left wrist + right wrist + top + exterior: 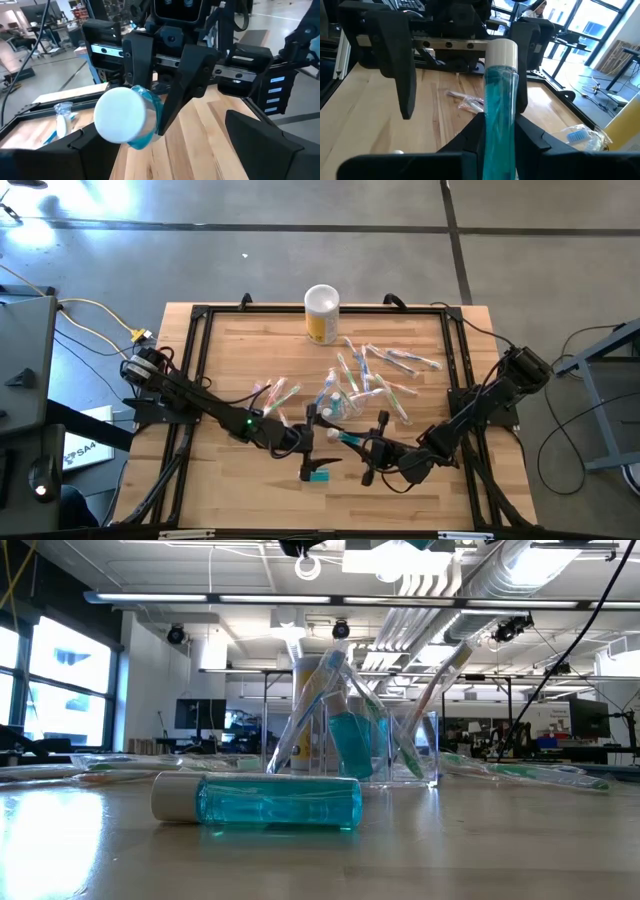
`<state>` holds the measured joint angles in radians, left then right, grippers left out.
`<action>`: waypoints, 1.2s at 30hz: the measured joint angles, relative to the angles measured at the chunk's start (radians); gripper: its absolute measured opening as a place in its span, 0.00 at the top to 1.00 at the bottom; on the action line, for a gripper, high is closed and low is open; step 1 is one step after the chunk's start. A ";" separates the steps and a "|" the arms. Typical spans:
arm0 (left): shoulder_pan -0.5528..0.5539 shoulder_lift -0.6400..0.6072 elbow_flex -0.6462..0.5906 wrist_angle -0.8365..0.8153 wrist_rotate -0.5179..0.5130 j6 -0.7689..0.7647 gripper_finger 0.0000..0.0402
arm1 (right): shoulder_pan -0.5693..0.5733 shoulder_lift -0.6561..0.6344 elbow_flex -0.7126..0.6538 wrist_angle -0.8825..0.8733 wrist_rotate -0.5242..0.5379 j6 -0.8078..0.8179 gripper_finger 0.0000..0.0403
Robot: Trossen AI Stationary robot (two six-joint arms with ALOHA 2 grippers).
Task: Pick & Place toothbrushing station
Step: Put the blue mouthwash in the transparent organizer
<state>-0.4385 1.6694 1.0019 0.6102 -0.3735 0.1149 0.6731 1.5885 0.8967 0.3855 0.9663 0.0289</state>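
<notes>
Toothpaste tube [499, 100] pinched lengthwise in right gripper's [498, 131] fingers, cap toward left gripper [308, 442], left gripper's fingers spread

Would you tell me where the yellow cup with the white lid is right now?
In the high view, the yellow cup stands at the table's far edge, near the middle, just beyond the scattered toothbrushes.

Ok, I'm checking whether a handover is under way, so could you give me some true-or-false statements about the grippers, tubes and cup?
1. The right gripper holds a teal toothpaste tube. True.
2. The left gripper is shut on that tube. False: its fingers are spread open.
3. A second teal tube lies on the table. True.
4. The yellow cup lies tipped over. False: it stands upright near the far edge.
</notes>
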 joint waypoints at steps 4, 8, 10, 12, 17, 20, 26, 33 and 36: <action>0.000 0.000 0.000 0.018 0.048 -0.002 0.16 | 0.001 0.000 0.000 0.000 -0.005 0.000 0.85; 0.000 0.001 0.000 0.020 0.027 -0.001 0.16 | 0.000 0.001 0.000 0.000 -0.003 0.000 0.85; 0.000 0.001 0.000 0.025 0.019 -0.001 0.18 | 0.000 0.001 0.000 0.000 -0.002 0.000 0.85; 0.000 0.001 0.000 0.030 0.018 -0.001 0.21 | 0.000 0.001 0.000 0.000 -0.002 0.000 0.85; 0.000 0.001 0.001 0.031 0.004 0.000 0.38 | 0.001 0.001 0.000 0.000 -0.005 0.000 0.85; 0.000 0.001 0.001 0.030 -0.025 0.013 0.52 | 0.002 0.001 0.000 -0.001 -0.008 0.000 0.85; 0.000 0.000 0.001 0.018 -0.025 0.012 0.80 | 0.002 0.001 0.000 -0.006 -0.034 -0.005 0.85; 0.000 0.001 0.002 0.014 -0.025 0.012 0.77 | 0.008 0.001 0.000 -0.001 -0.024 -0.009 0.85; 0.000 0.000 0.003 0.011 -0.029 0.013 0.63 | 0.022 0.003 0.000 0.033 0.034 -0.046 0.85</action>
<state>-0.4385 1.6695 1.0054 0.6212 -0.4029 0.1277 0.6956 1.5913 0.8967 0.4182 1.0001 -0.0170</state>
